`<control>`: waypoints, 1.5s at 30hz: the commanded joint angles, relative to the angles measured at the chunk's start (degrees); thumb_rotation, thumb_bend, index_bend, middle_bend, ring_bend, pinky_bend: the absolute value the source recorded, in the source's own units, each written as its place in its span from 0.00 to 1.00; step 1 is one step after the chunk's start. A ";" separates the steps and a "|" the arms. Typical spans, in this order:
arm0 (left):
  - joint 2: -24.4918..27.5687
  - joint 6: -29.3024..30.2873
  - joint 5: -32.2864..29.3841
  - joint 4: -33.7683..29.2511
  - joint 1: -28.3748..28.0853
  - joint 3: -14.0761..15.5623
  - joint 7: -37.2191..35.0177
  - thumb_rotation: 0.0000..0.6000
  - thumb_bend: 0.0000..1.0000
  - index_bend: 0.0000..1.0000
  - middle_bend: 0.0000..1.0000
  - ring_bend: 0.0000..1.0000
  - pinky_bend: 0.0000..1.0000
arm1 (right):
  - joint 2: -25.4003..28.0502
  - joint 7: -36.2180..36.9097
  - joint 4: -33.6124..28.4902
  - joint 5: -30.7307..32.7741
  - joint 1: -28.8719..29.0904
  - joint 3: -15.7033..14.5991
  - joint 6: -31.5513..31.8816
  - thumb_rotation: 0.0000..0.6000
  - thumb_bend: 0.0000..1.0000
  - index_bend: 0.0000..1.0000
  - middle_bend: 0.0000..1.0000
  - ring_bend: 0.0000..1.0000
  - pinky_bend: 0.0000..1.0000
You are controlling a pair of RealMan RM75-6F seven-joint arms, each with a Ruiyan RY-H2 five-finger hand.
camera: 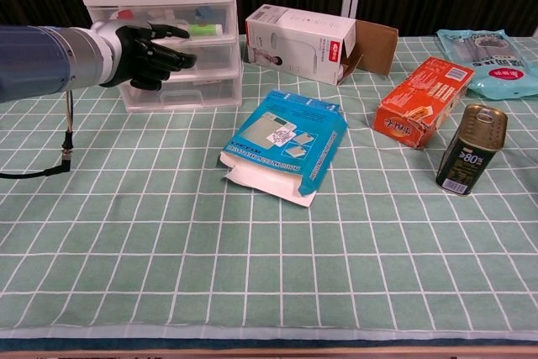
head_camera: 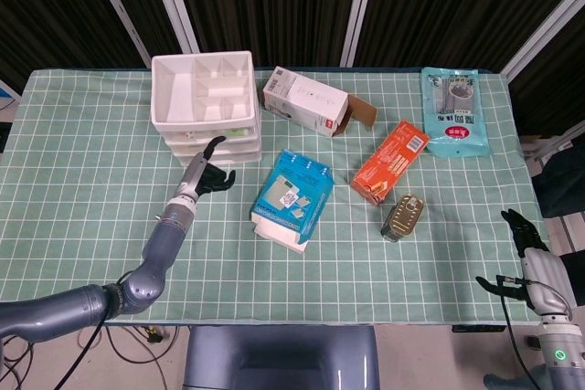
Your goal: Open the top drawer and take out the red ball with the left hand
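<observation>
Two hands in head view | left hand (head_camera: 207, 176) empty, fingers apart, at front of drawer unit (head_camera: 205, 102); right hand (head_camera: 532, 265) low right, fingers spread, empty | chest view: left hand (camera: 150, 44) fingers spread against closed drawers, red ball (camera: 123, 15) behind it in top drawer (camera: 160, 20); blue box (camera: 286, 142) to its right

Left arm reaches forward and a bit inward from the lower left, forearm roughly level. Left hand (camera: 150, 44) is out at the end with fingers (camera: 176, 58) spread and pointing ahead, holding nothing. Right hand (head_camera: 527, 258) sits low at the far right edge, fingers look loosely apart, though it's small and hard to read there.
</observation>
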 commanded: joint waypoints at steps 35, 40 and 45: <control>1.04 -1.09 4.48 -2.62 2.19 1.57 -6.56 1.00 0.46 0.15 1.00 1.00 1.00 | -0.07 -0.02 -0.15 0.10 -0.09 0.10 0.21 1.00 0.08 0.00 0.00 0.00 0.22; 1.51 -0.28 5.76 -4.22 3.10 2.28 -7.00 1.00 0.46 0.16 1.00 1.00 1.00 | -0.06 -0.04 -0.23 0.06 -0.14 0.11 0.33 1.00 0.08 0.00 0.00 0.00 0.22; 2.16 0.15 6.76 -5.85 4.16 3.29 -7.37 1.00 0.46 0.15 1.00 1.00 1.00 | -0.05 -0.04 -0.23 0.00 -0.17 0.09 0.39 1.00 0.08 0.00 0.00 0.00 0.22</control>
